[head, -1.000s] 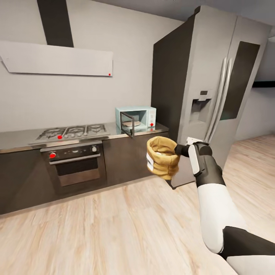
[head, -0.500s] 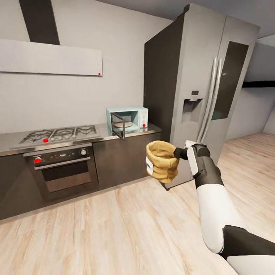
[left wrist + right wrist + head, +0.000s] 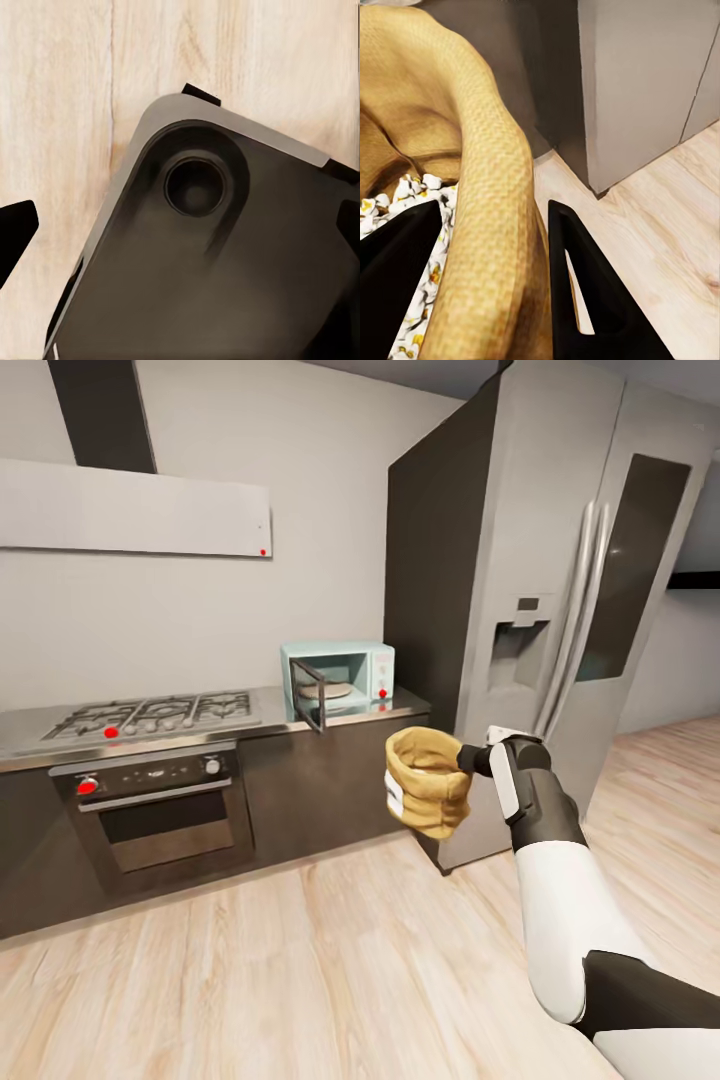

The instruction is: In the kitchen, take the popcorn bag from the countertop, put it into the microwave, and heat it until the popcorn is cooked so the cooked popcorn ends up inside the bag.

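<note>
In the head view, my right gripper [image 3: 466,760] is shut on the rolled rim of the tan popcorn bag [image 3: 428,782] and holds it upright above the wood floor. The right wrist view has a black finger [image 3: 579,285] on either side of the bag's rim [image 3: 487,172], and white popcorn [image 3: 424,247] lies inside the bag. The mint-blue microwave [image 3: 342,674] stands on the grey countertop [image 3: 275,720] beside the fridge, its door [image 3: 310,698] swung open. It is farther off and to the left of the bag. My left gripper [image 3: 187,217] is open over my dark base.
A tall grey fridge [image 3: 545,600] rises right behind the bag. The gas hob [image 3: 145,713] and the built-in oven [image 3: 165,815] sit left of the microwave under the white hood [image 3: 130,510]. Pale wood floor [image 3: 300,970] stretches between me and the cabinets.
The whole view has shifted as the camera moved, and the fridge and cabinets look nearer. The bag stays held in my right gripper.
</note>
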Available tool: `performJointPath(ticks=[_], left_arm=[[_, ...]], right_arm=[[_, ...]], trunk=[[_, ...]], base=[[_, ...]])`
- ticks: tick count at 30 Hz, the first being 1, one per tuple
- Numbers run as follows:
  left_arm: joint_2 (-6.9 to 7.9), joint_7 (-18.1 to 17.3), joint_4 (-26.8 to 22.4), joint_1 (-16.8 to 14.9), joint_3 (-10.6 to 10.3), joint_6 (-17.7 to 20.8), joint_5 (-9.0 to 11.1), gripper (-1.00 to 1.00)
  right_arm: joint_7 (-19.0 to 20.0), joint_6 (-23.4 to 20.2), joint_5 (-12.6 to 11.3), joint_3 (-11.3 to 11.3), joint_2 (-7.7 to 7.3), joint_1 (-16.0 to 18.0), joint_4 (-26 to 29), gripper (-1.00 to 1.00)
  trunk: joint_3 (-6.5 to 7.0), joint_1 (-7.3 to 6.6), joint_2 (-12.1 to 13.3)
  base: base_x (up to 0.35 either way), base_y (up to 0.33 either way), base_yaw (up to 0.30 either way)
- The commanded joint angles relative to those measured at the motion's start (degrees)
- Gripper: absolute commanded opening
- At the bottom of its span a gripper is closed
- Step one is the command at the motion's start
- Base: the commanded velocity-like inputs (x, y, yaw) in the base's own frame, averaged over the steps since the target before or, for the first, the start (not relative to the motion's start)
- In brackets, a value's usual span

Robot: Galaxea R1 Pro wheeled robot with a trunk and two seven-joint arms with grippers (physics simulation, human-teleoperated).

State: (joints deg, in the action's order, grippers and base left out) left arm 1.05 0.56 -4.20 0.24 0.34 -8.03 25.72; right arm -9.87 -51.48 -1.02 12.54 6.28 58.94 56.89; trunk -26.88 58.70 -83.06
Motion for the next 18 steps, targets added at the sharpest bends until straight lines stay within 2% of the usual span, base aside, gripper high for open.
performJointPath(ticks=[1,18], left_arm=[[0.0,0.06,-0.1,0.02,0.06,-0.06,0.13,1.0],[0.0,0.06,-0.1,0.02,0.28,0.12,0.3,1.0]], right_arm=[[-0.15,-0.2,0.03,0.12,0.05,0.04,0.06,-1.0],[-0.14,-0.2,0.31,0.12,0.05,0.04,0.06,-1.0]], trunk=[[-0.05,0.02,-0.02],[-0.05,0.02,-0.02]], base=[[0.247,-0.162,0.267],[0.249,-0.165,0.269]])
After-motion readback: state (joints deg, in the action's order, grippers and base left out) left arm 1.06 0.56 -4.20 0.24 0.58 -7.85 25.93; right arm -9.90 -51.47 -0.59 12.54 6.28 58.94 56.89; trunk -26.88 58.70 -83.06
